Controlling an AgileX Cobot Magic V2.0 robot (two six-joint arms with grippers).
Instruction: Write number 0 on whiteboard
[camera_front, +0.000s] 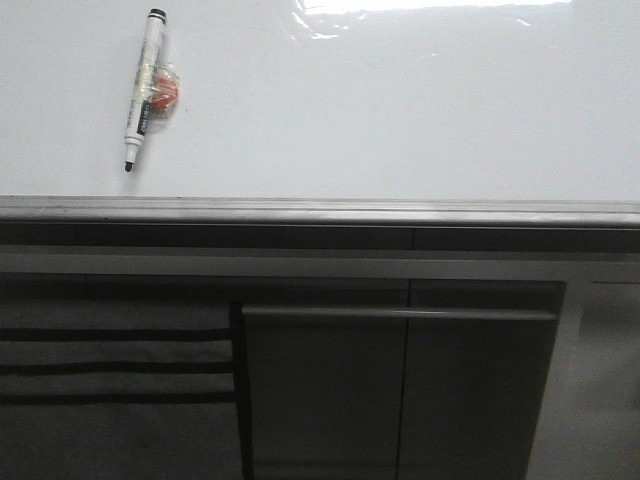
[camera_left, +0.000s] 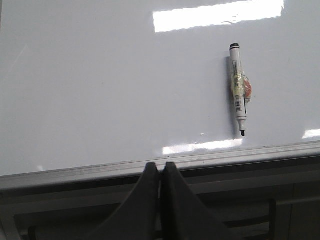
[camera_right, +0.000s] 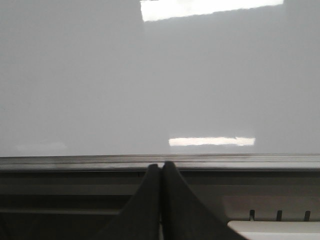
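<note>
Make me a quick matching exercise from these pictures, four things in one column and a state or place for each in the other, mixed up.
1. marker
2. left gripper
3. whiteboard
4. orange piece

a. blank, nothing written
b. lying on the board, cap off, tip toward the rail
c. fingers together, holding nothing
d. taped to the marker's barrel

Pairs: 1-b, 2-c, 3-a, 4-d

We see the marker lying on the whiteboard, far left, tip toward the edge rail. A small wrapped object touches its right side. Cabinet panels sit before the rail.
</note>
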